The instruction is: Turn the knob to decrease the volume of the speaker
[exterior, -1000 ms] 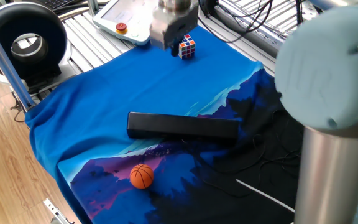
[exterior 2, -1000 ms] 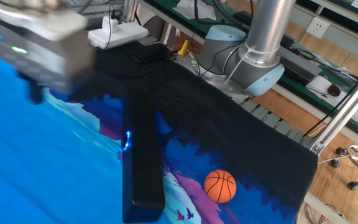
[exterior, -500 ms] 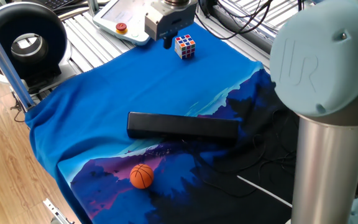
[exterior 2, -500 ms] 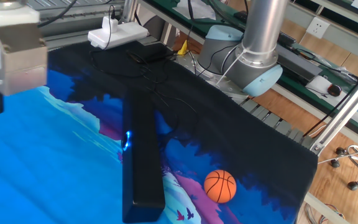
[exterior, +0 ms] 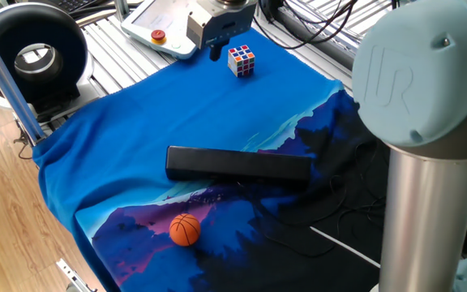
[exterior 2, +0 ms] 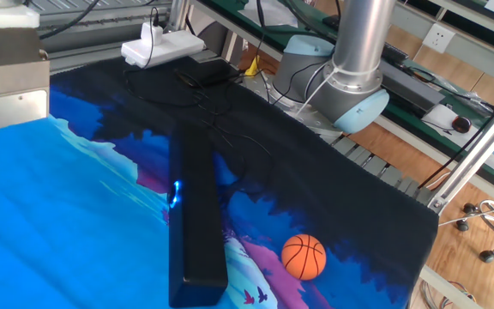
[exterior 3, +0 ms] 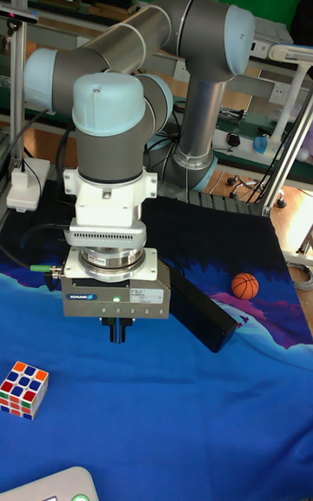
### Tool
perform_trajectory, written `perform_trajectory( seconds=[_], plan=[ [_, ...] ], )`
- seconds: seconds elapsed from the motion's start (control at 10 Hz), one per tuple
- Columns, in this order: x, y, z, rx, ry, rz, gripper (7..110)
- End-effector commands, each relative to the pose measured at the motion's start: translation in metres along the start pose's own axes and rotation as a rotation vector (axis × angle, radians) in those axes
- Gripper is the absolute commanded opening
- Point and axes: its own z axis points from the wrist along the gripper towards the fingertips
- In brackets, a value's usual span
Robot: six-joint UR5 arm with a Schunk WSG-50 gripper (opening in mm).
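Claw (exterior 3: pixel 116 329) now farther from the speaker (exterior: pixel 237 164), up beside the puzzle cube (exterior: pixel 241 60), motion blur gone.

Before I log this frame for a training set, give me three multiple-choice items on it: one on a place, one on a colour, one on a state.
1. Where is the end effector?
A. over the speaker
B. beside the Rubik's cube, away from the speaker
C. over the ball

2. What colour is the small ball?
A. orange
B. green
C. white

3. What is the end effector holding?
A. the cube
B. the ball
C. nothing

Answers: 1 B, the end effector hangs over blue cloth near the Rubik's cube, with the speaker well apart. 2 A, the basketball is orange with dark seams. 3 C, its fingers sit close together with nothing between them, and cube and ball both lie on the cloth.
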Motion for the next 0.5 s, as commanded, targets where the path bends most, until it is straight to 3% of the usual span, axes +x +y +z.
perform_trajectory(
  seconds=[0.0,0.4],
  plan=[
    [-0.0023,0.0050,0.0012,-0.027,-0.005,0.005,7],
    [0.0026,0.0028,0.0036,-0.013,0.017,-0.015,7]
  ],
)
